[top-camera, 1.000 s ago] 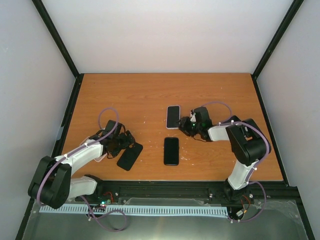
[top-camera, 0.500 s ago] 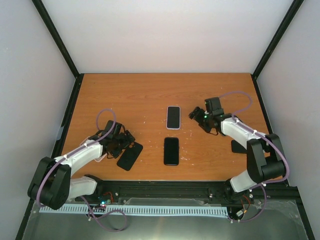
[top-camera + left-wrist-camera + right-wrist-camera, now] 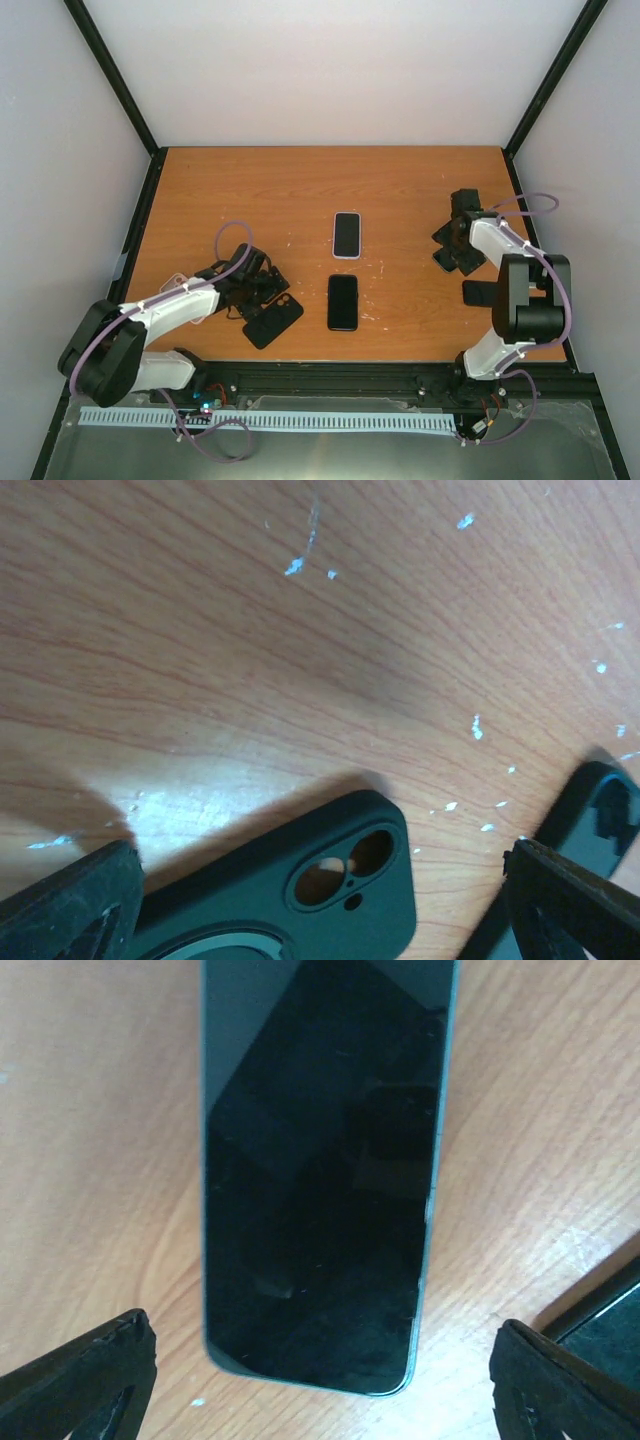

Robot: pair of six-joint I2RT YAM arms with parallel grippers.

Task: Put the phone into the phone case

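Note:
A dark green phone case (image 3: pixel 300 890) lies back up, camera cutout showing, between the fingers of my left gripper (image 3: pixel 318 855), which is open. In the top view the case (image 3: pixel 273 319) lies at the front left with my left gripper (image 3: pixel 258 293) low over its far end. A black phone (image 3: pixel 342 301) lies at the front middle. A white-edged phone (image 3: pixel 347 234) lies behind it. My right gripper (image 3: pixel 447 255) is at the right, open, over a dark-screened phone (image 3: pixel 320 1180) that lies flat between its fingers, mostly hidden in the top view.
A dark flat slab (image 3: pixel 482 293) lies at the right by the right arm; a dark corner (image 3: pixel 610 1310) shows in the right wrist view. The black phone lies right of the case. Black frame posts bound the table.
My right arm has swung from beside the white-edged phone to the far right of the table. My left gripper has moved right, and the case has turned and shifted right.

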